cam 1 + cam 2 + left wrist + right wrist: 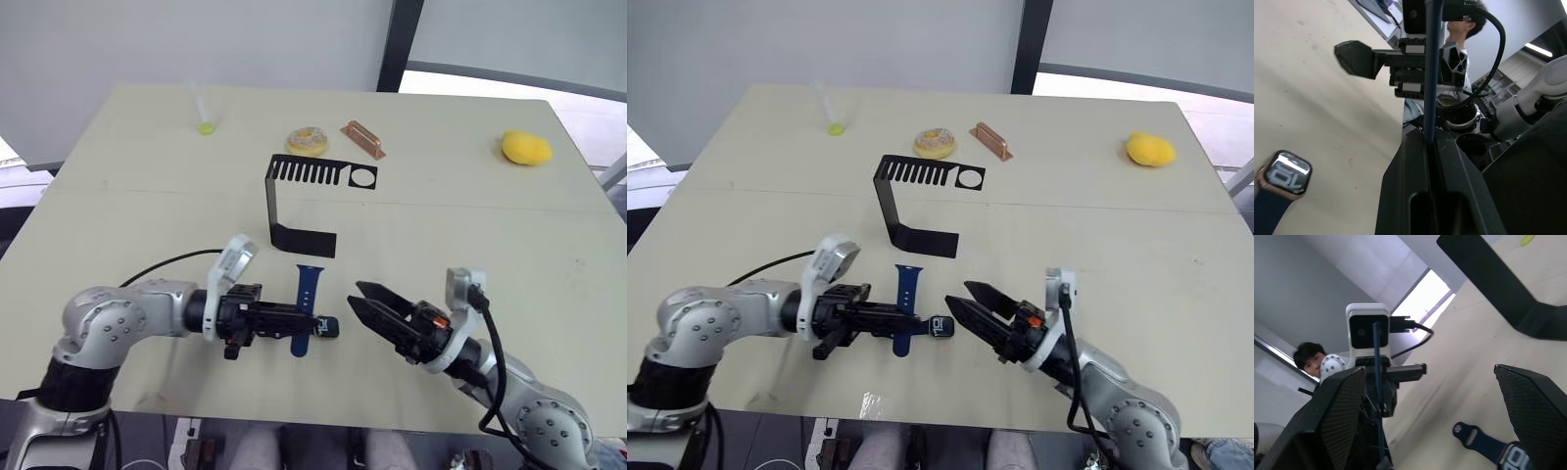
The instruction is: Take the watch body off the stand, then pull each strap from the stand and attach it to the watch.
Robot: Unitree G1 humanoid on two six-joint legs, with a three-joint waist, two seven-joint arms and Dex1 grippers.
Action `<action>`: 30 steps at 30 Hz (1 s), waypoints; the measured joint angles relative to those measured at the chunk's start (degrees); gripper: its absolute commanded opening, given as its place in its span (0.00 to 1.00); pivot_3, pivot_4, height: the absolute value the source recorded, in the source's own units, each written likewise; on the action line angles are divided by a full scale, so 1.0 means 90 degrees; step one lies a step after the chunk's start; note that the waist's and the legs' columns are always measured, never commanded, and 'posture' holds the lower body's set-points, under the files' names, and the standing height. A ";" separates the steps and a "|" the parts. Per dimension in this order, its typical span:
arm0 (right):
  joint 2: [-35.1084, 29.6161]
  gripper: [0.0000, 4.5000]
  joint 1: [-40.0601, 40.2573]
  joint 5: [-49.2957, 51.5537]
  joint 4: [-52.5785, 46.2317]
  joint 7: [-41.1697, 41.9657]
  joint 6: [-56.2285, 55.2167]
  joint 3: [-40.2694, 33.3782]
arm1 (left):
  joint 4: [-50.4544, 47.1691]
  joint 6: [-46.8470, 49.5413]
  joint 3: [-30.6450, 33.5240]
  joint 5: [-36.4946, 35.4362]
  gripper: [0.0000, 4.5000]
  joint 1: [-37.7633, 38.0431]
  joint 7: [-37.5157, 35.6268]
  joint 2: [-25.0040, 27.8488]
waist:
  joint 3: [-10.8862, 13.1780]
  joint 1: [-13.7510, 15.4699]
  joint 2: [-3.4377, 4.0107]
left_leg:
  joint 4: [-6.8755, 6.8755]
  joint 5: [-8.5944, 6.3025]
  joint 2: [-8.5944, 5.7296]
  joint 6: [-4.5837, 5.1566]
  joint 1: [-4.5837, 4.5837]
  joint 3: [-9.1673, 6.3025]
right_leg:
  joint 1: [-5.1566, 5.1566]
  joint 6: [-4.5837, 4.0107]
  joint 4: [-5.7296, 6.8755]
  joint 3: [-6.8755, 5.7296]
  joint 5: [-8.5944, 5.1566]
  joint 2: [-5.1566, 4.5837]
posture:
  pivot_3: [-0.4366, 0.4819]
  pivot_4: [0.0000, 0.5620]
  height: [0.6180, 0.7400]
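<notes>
Watch body point(940, 326) lies on our bench point(1136, 235) between our two claws, one dark blue strap point(906, 304) already joined to it and lying flat. Our left claw point(312, 323) pinches the second strap point(1431, 73) on edge just beside the watch. Our right claw point(364, 300) is spread wide, holding nothing. Farther back, the black stand point(294, 191) sits bare.

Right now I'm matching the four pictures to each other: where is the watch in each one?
Left eye: watch on the table, between left gripper and right gripper.
Right eye: same spot.
Left wrist: on the table beside the left gripper's fingers.
Right wrist: by the right gripper's finger, cut by the picture's edge.
Shared landmark: the left gripper, shut on a blue strap.
</notes>
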 measured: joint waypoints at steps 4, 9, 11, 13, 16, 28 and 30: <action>0.0086 0.99 -0.0011 0.0275 -0.0102 -0.0282 0.0009 0.0300 | 0.0153 0.0204 -0.0006 -0.0044 0.00 -0.0101 0.0106 -0.0176 | 0.0001 0.0007 -0.0001 | 0.0005 0.0000 0.0000 0.0000 -0.0001 0.0000 | 0.0000 0.0000 0.0001 -0.0003 0.0000 0.0001 | 0.48 0.27 1.00; 0.0210 0.99 -0.0189 0.0397 -0.0095 -0.0601 -0.0061 0.0510 | 0.0141 0.0313 -0.0096 -0.0002 0.00 -0.0104 0.0106 -0.0292 | 0.0001 0.0006 -0.0001 | 0.0006 0.0000 0.0001 0.0000 -0.0001 0.0001 | 0.0000 0.0000 0.0001 -0.0003 0.0000 0.0001 | 0.48 0.27 1.00; 0.0229 0.99 -0.0303 0.0387 -0.0072 -0.0657 -0.0089 0.0517 | 0.0141 0.0313 -0.0110 0.0029 0.00 -0.0110 0.0106 -0.0312 | 0.0001 0.0006 -0.0001 | 0.0006 0.0000 0.0001 0.0000 -0.0001 0.0001 | 0.0000 0.0000 0.0001 -0.0003 0.0000 0.0001 | 0.48 0.27 1.00; 0.0295 0.99 -0.0394 0.0370 -0.0017 -0.0718 -0.0185 0.0518 | 0.0142 0.0311 -0.0113 0.0081 0.00 -0.0143 0.0106 -0.0355 | 0.0000 0.0006 -0.0001 | 0.0006 0.0000 0.0001 0.0000 -0.0001 0.0001 | 0.0000 0.0000 0.0001 -0.0005 0.0000 0.0002 | 0.48 0.27 1.00; 0.0390 0.85 -0.0516 0.0259 0.0118 -0.0781 -0.0304 0.0518 | 0.0142 0.0309 -0.0114 0.0118 0.00 -0.0162 0.0106 -0.0408 | 0.0000 0.0006 -0.0001 | 0.0006 0.0000 0.0000 0.0001 -0.0001 0.0002 | 0.0000 0.0000 0.0001 -0.0005 0.0000 0.0001 | 0.48 0.27 1.00; 0.0408 0.56 -0.0561 0.0221 0.0218 -0.0803 -0.0362 0.0530 | 0.0140 0.0300 -0.0116 0.0262 0.00 -0.0162 0.0106 -0.0549 | 0.0000 0.0006 -0.0001 | 0.0006 0.0000 0.0001 0.0001 -0.0002 0.0002 | 0.0000 0.0000 0.0001 -0.0004 0.0000 0.0001 | 0.48 0.27 1.00; 0.0408 0.56 -0.0561 0.0221 0.0219 -0.0803 -0.0362 0.0547 | 0.0140 0.0301 -0.0116 0.0281 0.00 -0.0162 0.0106 -0.0561 | 0.0001 0.0005 -0.0001 | 0.0006 0.0000 0.0001 0.0001 -0.0002 0.0002 | 0.0000 0.0000 0.0001 -0.0003 0.0000 0.0001 | 0.48 0.27 1.00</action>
